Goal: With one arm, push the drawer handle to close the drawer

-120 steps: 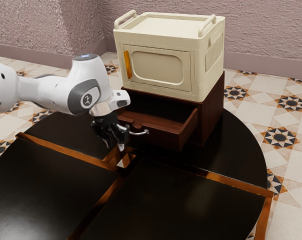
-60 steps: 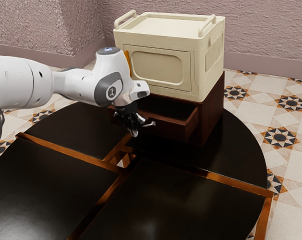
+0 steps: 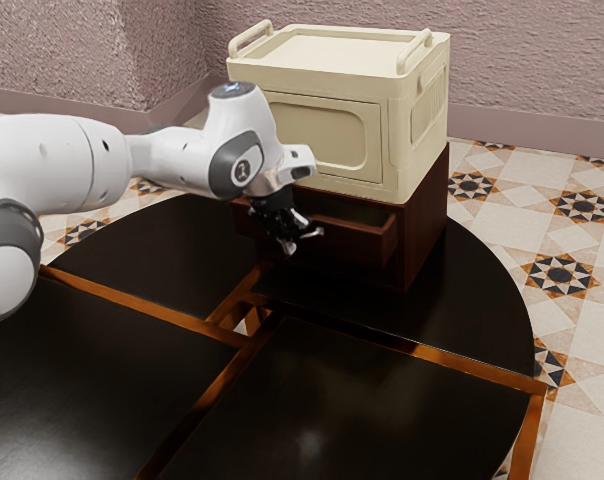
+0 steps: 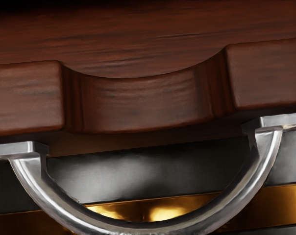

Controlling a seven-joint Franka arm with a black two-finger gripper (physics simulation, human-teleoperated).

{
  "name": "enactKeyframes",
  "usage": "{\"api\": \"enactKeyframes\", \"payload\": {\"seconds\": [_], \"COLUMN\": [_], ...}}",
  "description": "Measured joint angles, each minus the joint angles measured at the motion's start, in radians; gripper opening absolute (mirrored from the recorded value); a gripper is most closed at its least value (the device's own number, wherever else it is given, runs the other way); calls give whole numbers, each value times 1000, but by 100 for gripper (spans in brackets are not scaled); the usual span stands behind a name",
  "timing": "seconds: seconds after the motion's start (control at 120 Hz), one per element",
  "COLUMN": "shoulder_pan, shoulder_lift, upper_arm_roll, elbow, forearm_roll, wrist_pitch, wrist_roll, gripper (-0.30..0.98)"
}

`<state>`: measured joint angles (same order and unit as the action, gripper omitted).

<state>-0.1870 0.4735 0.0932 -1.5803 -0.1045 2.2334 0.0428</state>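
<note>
Over the last second I have moved in toward the cabinet [image 3: 427,222], far across the table [image 3: 382,415], and the drawer [image 3: 357,246] has gone in with me: where it gaped a second ago, its front now stands only a modest way out, at the cabinet's near side. So the push is working, and I judge the greater part of the closing done, though the drawer is not shut. I am at the handle [image 4: 45,192], which curves out from the drawer's front beneath the notch [image 4: 138,104] in its rim. What I need next is more of the same, a straight, level shove until the front meets the cabinet; drifting sideways could let me slip off the curve or skew the drawer. Whether my jaws [image 3: 289,246] are apart or together I cannot tell, so dark and small are they against the wood. My contact with the handle is hard to make out too, its lowest bend running down to the wrist view's edge. The arm [image 3: 167,160] and my own body cover the part of the front toward the exterior view's left, and the drawer's inside is mostly lost in shadow.
</note>
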Motion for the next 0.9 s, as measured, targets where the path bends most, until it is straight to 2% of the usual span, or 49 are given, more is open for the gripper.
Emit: {"api": "enactKeyframes", "payload": {"seconds": [0.483, 0.65, 0.708, 0.742, 0.792, 0.825, 0.9], "shoulder_pan": [65, 78, 81, 81, 68, 59, 30], "shoulder_lift": [160, 189, 182, 139, -24, -184, -540], "upper_arm_roll": [-72, -81, -84, -85, -81, -80, -74], "elbow": [256, 294, 272, 206, 20, -137, -394], "forearm_roll": [6, 7, 6, 4, 1, -1, 8], "wrist_pitch": [-20, -24, -25, -25, -26, -32, -82], "wrist_roll": [44, 55, 58, 59, 58, 56, 44], "gripper": [-10, -13, -10, -10, -10, -9, 8]}}
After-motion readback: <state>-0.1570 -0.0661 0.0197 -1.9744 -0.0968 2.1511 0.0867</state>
